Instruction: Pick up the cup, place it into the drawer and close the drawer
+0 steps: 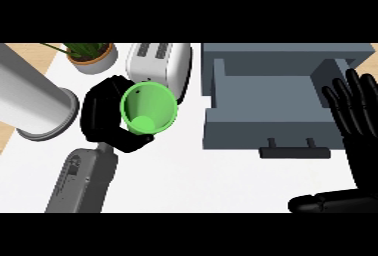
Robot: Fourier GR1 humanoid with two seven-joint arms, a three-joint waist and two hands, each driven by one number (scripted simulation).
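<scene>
A bright green cup (149,107) is held above the white counter, tilted so its open mouth faces the view. My left hand (103,112) is curled round it from the left, fingers wrapping under its lower edge. To the right stands the grey drawer (221,131), pulled open, its inside bare and a dark handle (294,150) on its front. The cup is left of the drawer, apart from it. My right hand (360,120) rests open at the right edge, fingers straight and pointing up, over the drawer's right side.
A white toaster (159,60) stands just behind the cup. A large grey cylinder (33,102) lies at the left, and a potted plant (92,54) sits at the back left. Bare white counter (207,180) stretches in front of the drawer.
</scene>
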